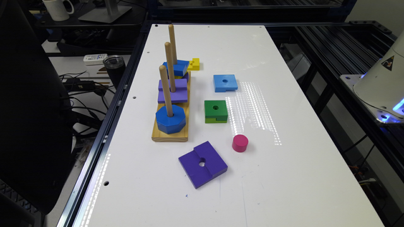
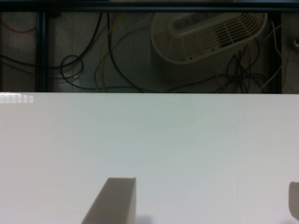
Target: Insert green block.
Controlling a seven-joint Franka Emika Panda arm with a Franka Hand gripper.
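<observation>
The green block [image 1: 216, 111] lies flat on the white table [image 1: 284, 176], dark green on top over a lime layer, with a round centre hole and a notch in its near side. It rests just to the exterior view's right of the wooden peg base [image 1: 170, 135]. Three upright pegs stand on that base; the near peg [image 1: 165, 90] carries a blue octagon [image 1: 170, 119]. In the wrist view my gripper [image 2: 203, 205] is open over bare white table, its fingers [image 2: 114, 200] far apart with nothing between them.
A purple square [image 1: 172, 90] sits on the middle peg and a blue block [image 1: 176, 67] on the far one. Loose on the table are a light-blue square [image 1: 225, 82], a yellow piece [image 1: 193, 64], a pink cylinder [image 1: 240, 143] and a larger purple square [image 1: 203, 164]. The arm's base [image 1: 378, 78] stands at the right.
</observation>
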